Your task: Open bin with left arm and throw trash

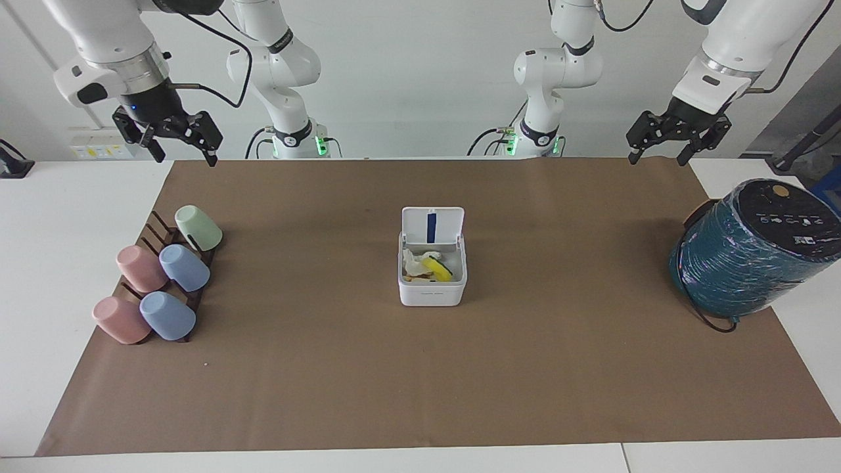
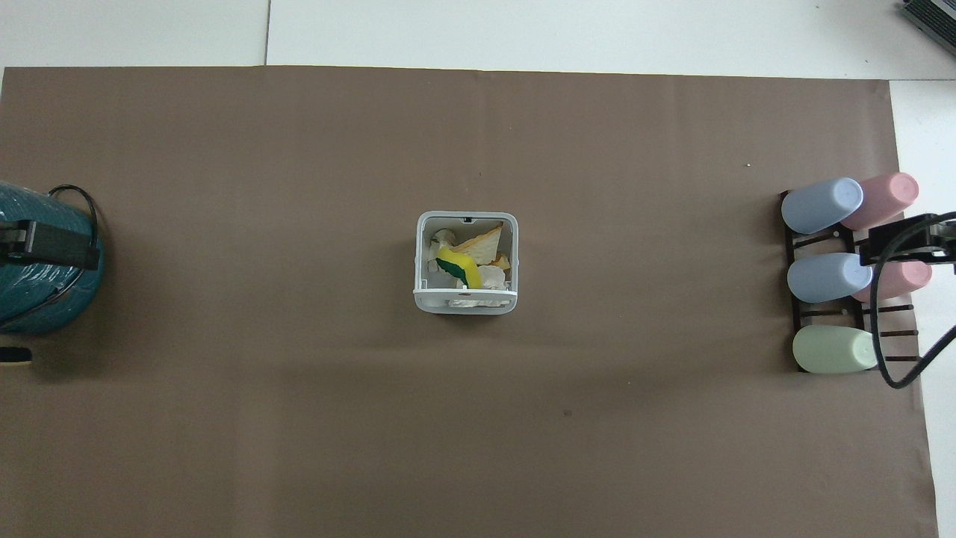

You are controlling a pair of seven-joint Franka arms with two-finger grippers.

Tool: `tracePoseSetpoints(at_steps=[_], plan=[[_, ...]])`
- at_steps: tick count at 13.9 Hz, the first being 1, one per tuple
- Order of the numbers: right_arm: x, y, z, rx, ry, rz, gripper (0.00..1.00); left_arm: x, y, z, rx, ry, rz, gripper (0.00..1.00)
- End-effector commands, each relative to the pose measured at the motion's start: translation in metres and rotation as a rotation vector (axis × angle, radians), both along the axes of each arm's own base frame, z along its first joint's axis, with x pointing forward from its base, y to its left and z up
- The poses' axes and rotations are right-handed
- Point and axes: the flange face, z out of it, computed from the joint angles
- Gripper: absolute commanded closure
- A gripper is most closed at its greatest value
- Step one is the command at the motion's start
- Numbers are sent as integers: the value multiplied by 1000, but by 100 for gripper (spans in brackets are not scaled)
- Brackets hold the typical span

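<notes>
Brown paper covers the surface; mid-frame sits the bin (image 1: 432, 279), lid up, trash (image 1: 427, 266) inside. It looks light, slippery plastic, best gripped by the lid edge. Left gripper (image 1: 677, 141) and right gripper (image 1: 174, 139) hang open-jawed at the upper corners.

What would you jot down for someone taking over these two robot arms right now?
Left gripper: open, holding nothing, raised over the mat's edge at its own end.
Right gripper: open, holding nothing, raised near the cup rack.
Bin: mid-mat, lid standing open.
Trash: bread piece, sponge bit and paper wad all lie inside the bin; no scraps visible on the mat.
Done: bin opened, trash thrown in.
Left: seemingly nothing.
</notes>
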Motion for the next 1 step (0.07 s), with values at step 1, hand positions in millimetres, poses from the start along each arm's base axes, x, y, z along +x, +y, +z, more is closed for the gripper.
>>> tracePoseSetpoints(at_steps=[1], plan=[[-3, 0, 0, 18, 16, -16, 0, -4, 3, 3, -5, 1, -13, 0]])
